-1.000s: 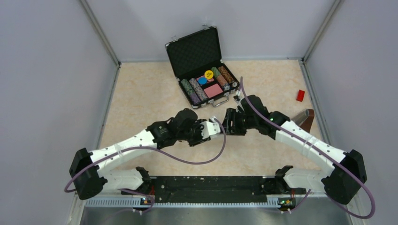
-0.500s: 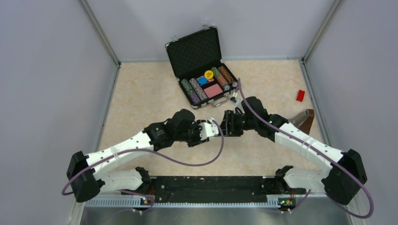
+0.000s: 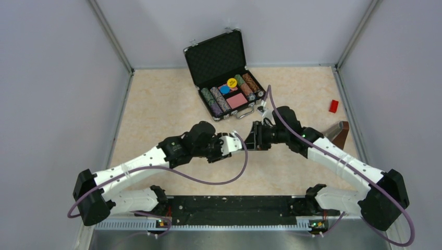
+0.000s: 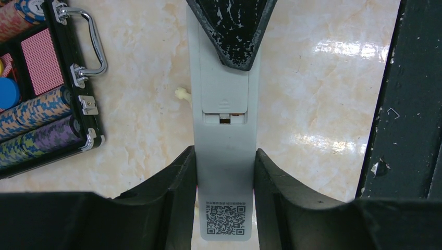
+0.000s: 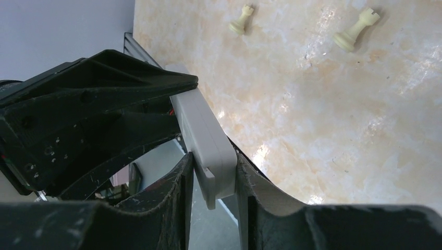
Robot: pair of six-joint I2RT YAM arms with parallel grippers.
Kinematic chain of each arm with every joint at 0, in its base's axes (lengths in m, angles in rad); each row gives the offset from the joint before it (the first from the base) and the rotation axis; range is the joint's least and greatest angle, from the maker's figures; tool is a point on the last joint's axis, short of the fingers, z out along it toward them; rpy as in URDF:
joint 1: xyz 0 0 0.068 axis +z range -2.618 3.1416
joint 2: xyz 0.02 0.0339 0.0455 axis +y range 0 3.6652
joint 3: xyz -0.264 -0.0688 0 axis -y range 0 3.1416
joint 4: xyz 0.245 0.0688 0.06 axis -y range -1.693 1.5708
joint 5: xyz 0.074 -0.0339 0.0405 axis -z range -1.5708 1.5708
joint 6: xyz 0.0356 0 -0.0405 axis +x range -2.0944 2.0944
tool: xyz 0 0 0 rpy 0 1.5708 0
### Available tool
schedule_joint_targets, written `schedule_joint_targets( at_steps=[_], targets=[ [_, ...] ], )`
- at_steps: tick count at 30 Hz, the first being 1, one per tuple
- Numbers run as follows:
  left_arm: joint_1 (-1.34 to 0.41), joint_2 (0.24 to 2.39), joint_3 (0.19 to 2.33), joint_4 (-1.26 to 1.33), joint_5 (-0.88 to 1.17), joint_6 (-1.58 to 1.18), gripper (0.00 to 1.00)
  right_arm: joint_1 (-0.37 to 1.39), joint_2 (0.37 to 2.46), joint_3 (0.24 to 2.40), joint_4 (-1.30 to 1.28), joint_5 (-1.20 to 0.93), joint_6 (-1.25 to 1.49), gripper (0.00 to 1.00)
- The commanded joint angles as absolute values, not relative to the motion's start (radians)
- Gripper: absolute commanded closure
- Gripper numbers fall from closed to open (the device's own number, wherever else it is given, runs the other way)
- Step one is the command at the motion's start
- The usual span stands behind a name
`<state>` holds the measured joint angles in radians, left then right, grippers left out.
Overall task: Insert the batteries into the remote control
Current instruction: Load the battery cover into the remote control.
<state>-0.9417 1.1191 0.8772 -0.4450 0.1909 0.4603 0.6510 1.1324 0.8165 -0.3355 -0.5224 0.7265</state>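
Observation:
The remote control (image 4: 224,156), a slim white bar with a QR code at its near end, is held in the air between both grippers. My left gripper (image 4: 224,151) is shut on its QR end. My right gripper (image 5: 213,156) is shut on the other end (image 5: 206,135), over the battery cover (image 4: 225,86). The cover sits slightly back, leaving a narrow gap (image 4: 225,119) with a small copper-brown spot in it. No loose batteries are in view. In the top view the remote (image 3: 244,144) bridges the left gripper (image 3: 233,145) and the right gripper (image 3: 254,140).
An open black chip case (image 3: 225,78) with chips stands at the back and also shows in the left wrist view (image 4: 41,109). Cream pegs (image 5: 241,20) (image 5: 356,31) lie on the marble tabletop. A red block (image 3: 333,105) and a brown box (image 3: 339,133) are at the right.
The left gripper stays shut on the remote, and the right gripper has closed on it. The joined grippers have shifted slightly to the left, and the right wrist has turned a little.

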Motion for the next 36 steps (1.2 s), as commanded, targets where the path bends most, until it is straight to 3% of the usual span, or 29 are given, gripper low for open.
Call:
schedule_joint_targets(
  at_steps=[1,25,36],
  targets=[
    [-0.946,1.094,0.892,-0.374,0.209,0.471,1.00,0.646,1.106,0.813,-0.269,-0.557,0.726,0.77],
    [-0.955,1.041,0.847,-0.192,0.219,0.540,1.00,0.661,1.207,0.751,-0.168,-0.586,0.779,0.66],
    [-0.963,1.058,0.866,-0.169,0.238,0.554,1.00,0.674,1.220,0.734,-0.141,-0.552,0.816,0.71]
  ],
)
